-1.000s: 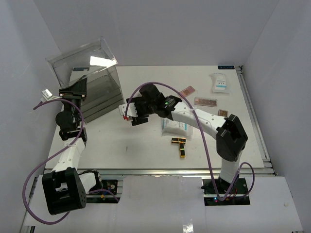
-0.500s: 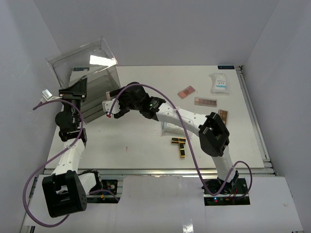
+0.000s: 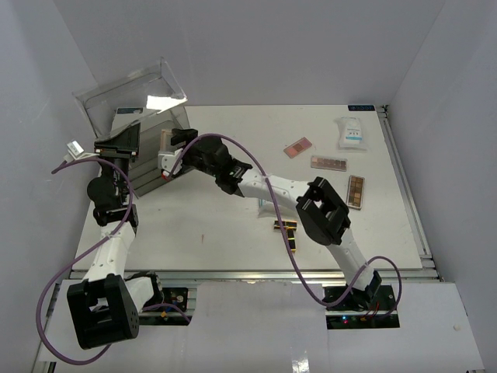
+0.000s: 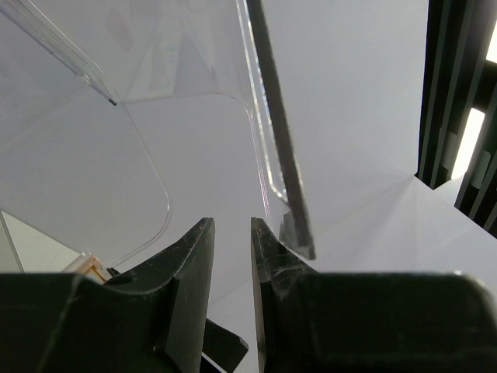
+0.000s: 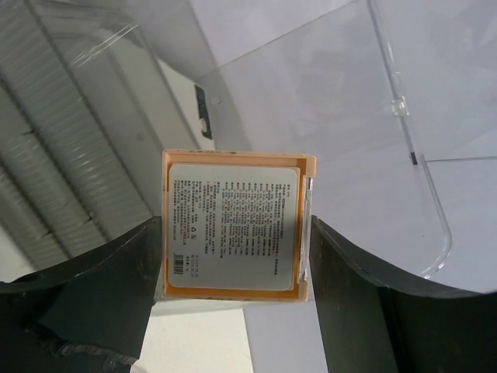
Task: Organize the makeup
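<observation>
My right gripper (image 3: 166, 154) reaches left over the clear plastic box (image 3: 155, 167) and is shut on a square palette (image 5: 233, 225), whose peach frame and printed back label face the wrist camera. At the box's left side, my left gripper (image 3: 130, 140) has its narrow jaws part open and empty by the thin edge of the raised clear lid (image 4: 264, 140). On the table lie a pink square palette (image 3: 297, 147), two long palettes (image 3: 329, 162) (image 3: 356, 191), a white-blue sachet (image 3: 351, 132), a second sachet (image 3: 273, 206) partly under the right arm, and black-and-gold lipstick tubes (image 3: 292, 237).
The box's lid (image 3: 132, 93) stands tilted up at the back left, close to the left wall. White walls enclose the table on three sides. The right arm's purple cable (image 3: 272, 194) loops over the table's middle.
The right arm has swung left from the table's middle to above the clear box, carrying the square palette. The left arm has not moved.
</observation>
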Motion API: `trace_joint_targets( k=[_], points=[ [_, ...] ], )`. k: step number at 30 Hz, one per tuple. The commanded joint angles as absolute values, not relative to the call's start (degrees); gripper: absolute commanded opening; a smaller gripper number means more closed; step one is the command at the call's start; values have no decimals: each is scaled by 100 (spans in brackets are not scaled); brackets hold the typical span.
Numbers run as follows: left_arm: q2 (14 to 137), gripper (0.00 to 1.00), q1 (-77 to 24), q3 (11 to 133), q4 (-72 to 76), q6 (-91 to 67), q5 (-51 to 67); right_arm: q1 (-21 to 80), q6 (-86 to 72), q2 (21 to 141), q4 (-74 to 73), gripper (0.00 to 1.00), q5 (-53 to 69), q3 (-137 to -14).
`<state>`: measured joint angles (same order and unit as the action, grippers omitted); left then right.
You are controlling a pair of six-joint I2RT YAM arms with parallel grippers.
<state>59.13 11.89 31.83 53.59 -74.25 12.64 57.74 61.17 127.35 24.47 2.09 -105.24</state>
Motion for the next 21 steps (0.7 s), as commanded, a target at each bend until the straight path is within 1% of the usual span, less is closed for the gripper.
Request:
trace_joint_targets(
  k=[1,7,11,14,16,17,19,20,21],
  points=[
    [5776,36,1222,3377,5442,-7293,1368,5766,5880,13054,3919,21,26,-11005],
    [5766,36,1213,3350,5457,-7269,1397,5757,5725,13638,4917,26,35,-11347],
    [5748,36,1215,3331,5449,-7260,1420,5748,5511,13978,4932,27,35,-11825],
    [5757,36,1222,3340,5444,-7260,1433,5748,5386,14250,4907,31,83,-12151],
    [5757,36,1222,3349,5441,-7260,1442,5756,5299,14432,4753,37,97,-12485],
    [5757,36,1222,3349,5440,-7268,1450,5748,5275,14557,4713,44,97,-12673],
    [5748,36,1213,3349,5415,-7269,1459,5731,5239,14708,4617,48,131,-12802],
    [5748,36,1221,3357,5406,-7260,1459,5714,5230,14729,4598,53,197,-12830],
    [5740,36,1214,3357,5398,-7260,1459,5705,5230,14754,4597,56,225,-12824]
  ],
)
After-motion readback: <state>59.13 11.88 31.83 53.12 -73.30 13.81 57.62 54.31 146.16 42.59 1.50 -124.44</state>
